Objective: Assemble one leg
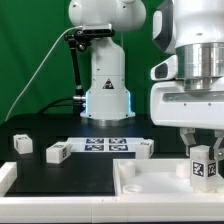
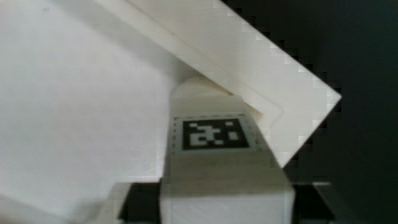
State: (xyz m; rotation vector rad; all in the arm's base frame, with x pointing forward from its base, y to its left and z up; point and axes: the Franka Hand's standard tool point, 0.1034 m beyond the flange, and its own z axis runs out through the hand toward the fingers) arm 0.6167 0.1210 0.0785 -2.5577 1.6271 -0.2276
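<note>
My gripper [image 1: 203, 158] is shut on a leg [image 1: 203, 166], a small white block with a black-and-white tag facing outward. It holds the leg upright over the corner of the large white tabletop [image 1: 150, 186] on the exterior view's right. In the wrist view the leg [image 2: 217, 130] runs out from between my two dark fingers [image 2: 150, 200], its far end over a corner of the tabletop [image 2: 89, 100]. I cannot tell whether the leg touches the tabletop.
Three more white legs lie on the black table: one [image 1: 57, 152], one [image 1: 22, 144] and one [image 1: 143, 148]. The marker board [image 1: 105, 145] lies between them. The arm's base [image 1: 106, 85] stands behind. A white edge piece [image 1: 5, 180] sits at the exterior view's front left.
</note>
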